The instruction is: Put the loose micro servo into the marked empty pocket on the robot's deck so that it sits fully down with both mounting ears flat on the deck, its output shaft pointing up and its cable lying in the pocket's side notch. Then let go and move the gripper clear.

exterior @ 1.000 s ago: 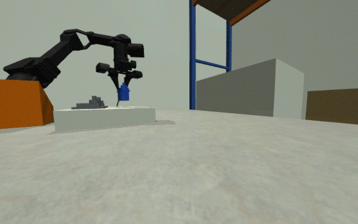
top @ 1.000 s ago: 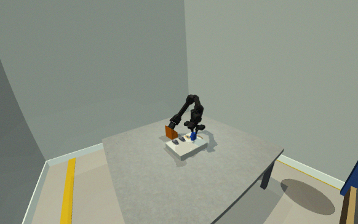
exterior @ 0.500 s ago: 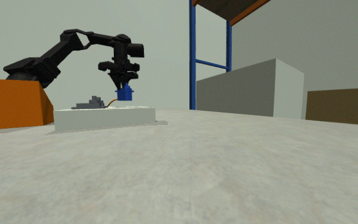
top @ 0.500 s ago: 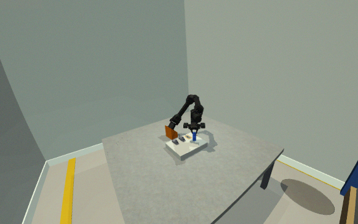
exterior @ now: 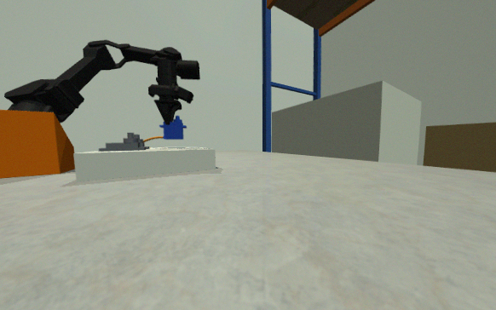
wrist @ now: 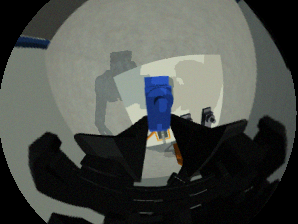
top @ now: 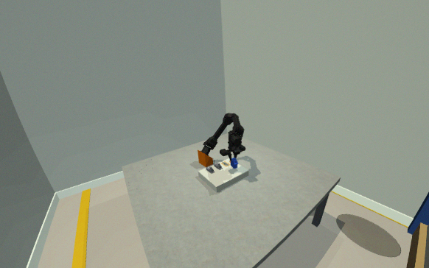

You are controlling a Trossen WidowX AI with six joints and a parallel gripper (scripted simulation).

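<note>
The blue micro servo [top: 234, 163] [exterior: 174, 129] [wrist: 158, 100] is held between the fingertips of my gripper [top: 233, 158] [exterior: 170, 121] [wrist: 158, 117], which is shut on it. The servo hangs upright above the white deck [top: 222, 180] [exterior: 145, 165] [wrist: 212, 70], shaft up, with a gap below it in the exterior view. Its orange cable [exterior: 152, 138] leaves its lower side toward the grey servos. The orange-marked pocket [wrist: 169, 136] shows partly between the fingers in the wrist view, beyond the servo's cable end; the fingers and servo hide part of it.
Two grey servos [top: 210, 169] [top: 218, 166] [wrist: 208, 118] sit on the deck beside the pocket. An orange block [top: 205, 159] [exterior: 30, 142] [wrist: 178, 155] stands by the arm's base. The deck rests on the grey table [top: 192, 221] [exterior: 256, 234].
</note>
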